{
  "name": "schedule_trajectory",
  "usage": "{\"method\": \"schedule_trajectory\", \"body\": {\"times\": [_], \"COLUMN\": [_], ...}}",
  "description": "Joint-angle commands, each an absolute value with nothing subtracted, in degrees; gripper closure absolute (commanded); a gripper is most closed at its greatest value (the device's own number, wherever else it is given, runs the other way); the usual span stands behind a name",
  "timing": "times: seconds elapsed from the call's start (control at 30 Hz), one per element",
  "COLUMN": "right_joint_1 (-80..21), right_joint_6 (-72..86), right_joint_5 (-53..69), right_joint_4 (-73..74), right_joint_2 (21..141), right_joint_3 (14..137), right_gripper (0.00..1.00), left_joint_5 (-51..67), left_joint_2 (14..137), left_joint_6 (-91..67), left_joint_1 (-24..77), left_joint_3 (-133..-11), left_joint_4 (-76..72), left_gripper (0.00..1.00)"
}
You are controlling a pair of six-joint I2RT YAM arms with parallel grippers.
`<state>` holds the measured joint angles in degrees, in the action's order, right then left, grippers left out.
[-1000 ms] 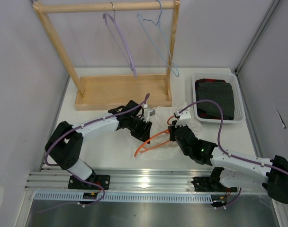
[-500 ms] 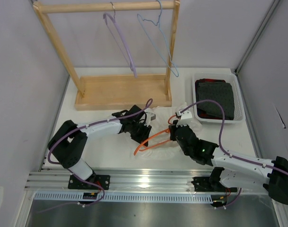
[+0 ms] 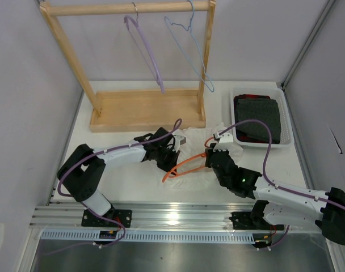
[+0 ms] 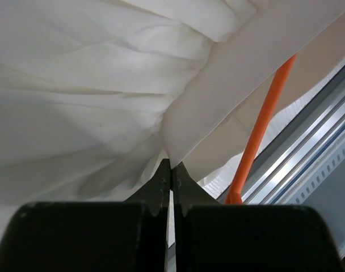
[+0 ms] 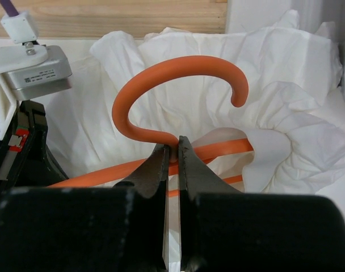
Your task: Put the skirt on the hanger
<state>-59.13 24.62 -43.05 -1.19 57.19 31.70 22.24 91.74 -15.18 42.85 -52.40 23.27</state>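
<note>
Pinching the skirt (image 4: 93, 85) is the left hand (image 4: 171, 168); right hand (image 5: 172, 152) clamps hanger (image 5: 178, 62).

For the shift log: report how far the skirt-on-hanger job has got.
Done: both grasps. The right gripper is shut on the orange hanger below its hook; the left gripper pinches the white skirt. In hand: getting fabric over the hanger, one of its arms seemingly under cloth. Left: the skirt lies bunched, not hung.

We look down on the table (image 3: 118, 175) from above its near edge. Our left wrist camera sits close against the skirt (image 4: 104, 85); the right faces the wooden rack (image 5: 104, 8). All share the hanger (image 3: 186, 163).
</note>
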Motion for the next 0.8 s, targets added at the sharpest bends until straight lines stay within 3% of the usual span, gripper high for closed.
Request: {"method": "schedule_trajectory", "body": {"times": [0.0,0.77], "right_joint_1": [-58.5,-52.0], "right_joint_6": [26.2,29.4], "right_joint_5": [-49.7,-53.4], "right_joint_4": [-4.7,-1.5], "right_joint_2": [56.9,58.9], "right_joint_3": [31.6,31.3], "right_gripper": [1.00,1.00], "left_joint_5": [23.1,24.3], "left_joint_2": [90.6,78.7], "left_joint_6": [-15.6,-13.6], "left_joint_1": [43.2,39.8], "left_joint_3": [-51.3,-44.7], "left_joint_4": [22.4,27.3], "left_gripper": [1.00,1.00]}}
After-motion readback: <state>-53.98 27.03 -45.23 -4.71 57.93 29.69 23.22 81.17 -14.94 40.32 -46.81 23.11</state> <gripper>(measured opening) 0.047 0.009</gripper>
